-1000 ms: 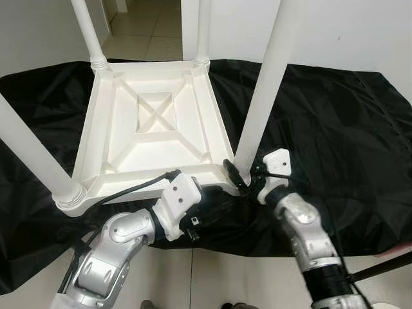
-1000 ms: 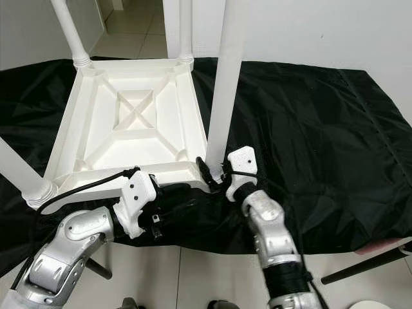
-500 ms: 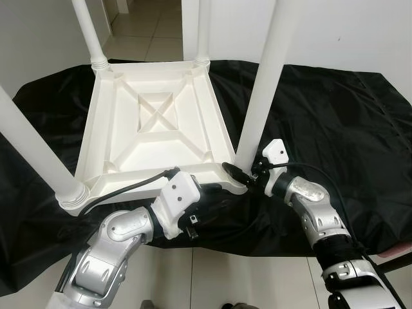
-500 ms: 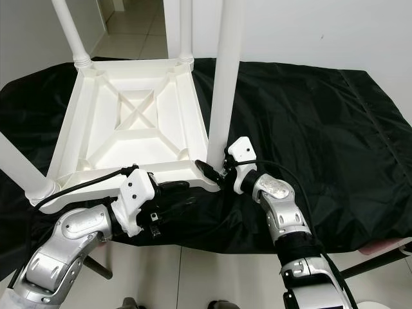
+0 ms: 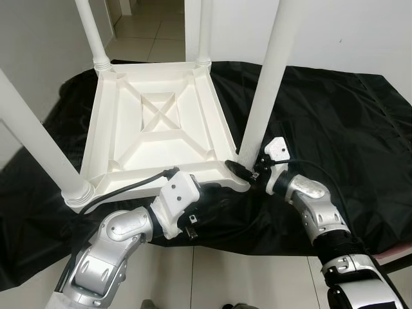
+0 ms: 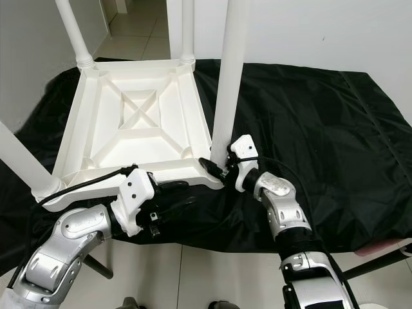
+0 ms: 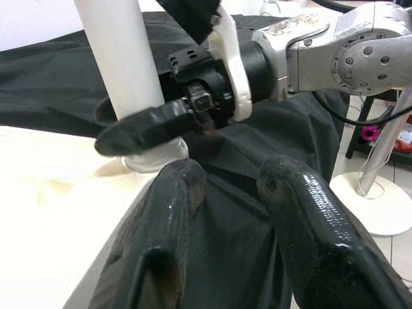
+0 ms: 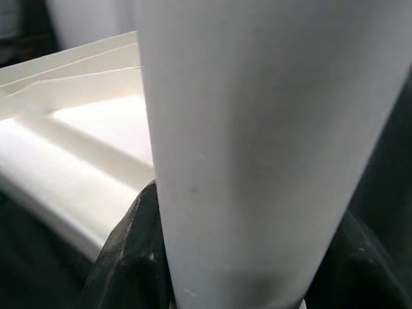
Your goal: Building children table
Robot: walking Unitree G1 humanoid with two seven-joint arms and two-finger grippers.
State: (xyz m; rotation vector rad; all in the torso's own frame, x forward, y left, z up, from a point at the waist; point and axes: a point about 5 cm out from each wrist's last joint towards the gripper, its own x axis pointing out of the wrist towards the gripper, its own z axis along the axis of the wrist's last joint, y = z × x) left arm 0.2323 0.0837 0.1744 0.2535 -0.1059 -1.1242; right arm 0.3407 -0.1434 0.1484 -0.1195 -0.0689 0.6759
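Black cloth carries my upturned children's table. Right gripper fingers clamp the near leg at its socket; left gripper fingers hover open. Side force could unseat the leg.

Left tool fingers parted near right tool clasping white leg.

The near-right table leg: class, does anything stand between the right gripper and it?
Nothing visible does. The right gripper already has its fingers around the base of the near-right table leg, where it meets the upturned tabletop.
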